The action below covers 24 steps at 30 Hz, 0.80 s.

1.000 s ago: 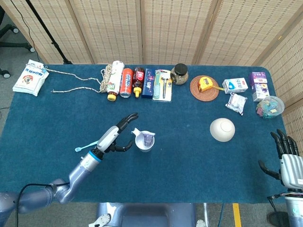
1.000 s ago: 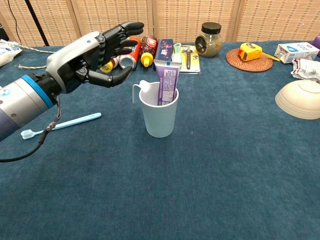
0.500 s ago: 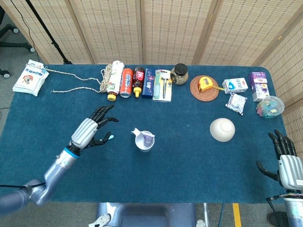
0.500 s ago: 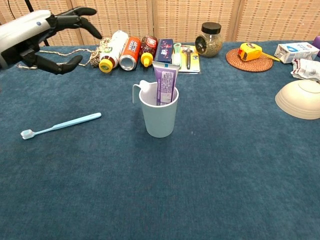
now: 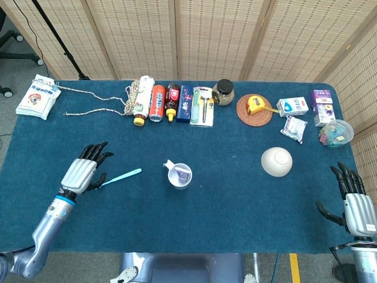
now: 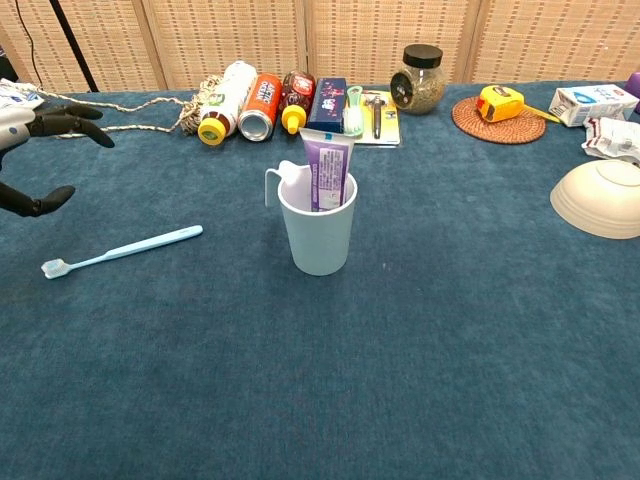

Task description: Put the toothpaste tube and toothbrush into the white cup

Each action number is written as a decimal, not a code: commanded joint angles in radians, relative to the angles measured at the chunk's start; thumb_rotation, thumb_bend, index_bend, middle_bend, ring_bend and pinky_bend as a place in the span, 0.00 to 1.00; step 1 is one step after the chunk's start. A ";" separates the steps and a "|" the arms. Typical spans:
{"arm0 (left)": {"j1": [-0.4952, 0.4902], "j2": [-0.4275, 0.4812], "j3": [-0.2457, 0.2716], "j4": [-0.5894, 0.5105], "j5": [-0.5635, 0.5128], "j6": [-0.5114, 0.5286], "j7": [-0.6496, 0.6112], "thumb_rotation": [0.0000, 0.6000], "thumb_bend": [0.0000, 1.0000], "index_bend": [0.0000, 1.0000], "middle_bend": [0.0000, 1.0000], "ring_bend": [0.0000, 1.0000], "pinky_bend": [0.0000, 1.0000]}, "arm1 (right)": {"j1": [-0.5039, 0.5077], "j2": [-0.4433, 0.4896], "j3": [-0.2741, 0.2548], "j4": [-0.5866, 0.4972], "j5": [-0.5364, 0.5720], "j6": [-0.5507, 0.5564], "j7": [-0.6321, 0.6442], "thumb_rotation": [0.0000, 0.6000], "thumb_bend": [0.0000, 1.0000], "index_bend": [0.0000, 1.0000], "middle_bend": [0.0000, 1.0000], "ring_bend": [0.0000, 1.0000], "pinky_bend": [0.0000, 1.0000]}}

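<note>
Toothpaste tube [image 6: 325,170] stands upright inside white cup [image 6: 318,235] at centre of worktop [image 6: 450,340]. Toothbrush [image 6: 122,249] lies flat at the cup's 9 o'clock. Left robot hand [image 5: 86,169] and right robot hand [image 5: 353,200]: fingers spread, empty.

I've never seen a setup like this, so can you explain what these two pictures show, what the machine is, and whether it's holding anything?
This is a robot with two arms, each ending in a robot hand with fingers. The head view looks down from above; the chest view looks forward and down at the table. On the blue table stands a white cup with a purple toothpaste tube upright in it. A light blue toothbrush lies flat on the table left of the cup, untouched. The left robot hand hovers beside the toothbrush, fingers spread, holding nothing. The right robot hand waits, open and empty, at the table's right edge. An upturned bowl and a back row of bottles, cans and boxes play no part.
</note>
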State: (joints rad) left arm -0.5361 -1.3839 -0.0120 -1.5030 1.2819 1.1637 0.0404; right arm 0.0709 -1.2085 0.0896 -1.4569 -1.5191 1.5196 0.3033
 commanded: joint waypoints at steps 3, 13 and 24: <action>0.028 -0.090 -0.025 0.018 -0.092 -0.022 0.084 1.00 0.48 0.16 0.00 0.00 0.00 | 0.001 0.000 -0.001 0.003 0.001 -0.003 0.009 1.00 0.31 0.00 0.00 0.00 0.03; 0.038 -0.194 -0.044 0.099 -0.126 -0.040 0.113 1.00 0.48 0.00 0.00 0.00 0.00 | 0.002 0.001 -0.001 0.008 0.005 -0.008 0.018 1.00 0.31 0.00 0.00 0.00 0.03; 0.043 -0.253 -0.053 0.161 -0.114 -0.048 0.117 1.00 0.46 0.00 0.00 0.00 0.00 | 0.004 0.000 -0.001 0.012 0.009 -0.012 0.020 1.00 0.31 0.00 0.00 0.00 0.03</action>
State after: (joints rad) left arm -0.4934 -1.6335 -0.0636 -1.3457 1.1664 1.1160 0.1555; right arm 0.0745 -1.2089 0.0891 -1.4452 -1.5098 1.5078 0.3235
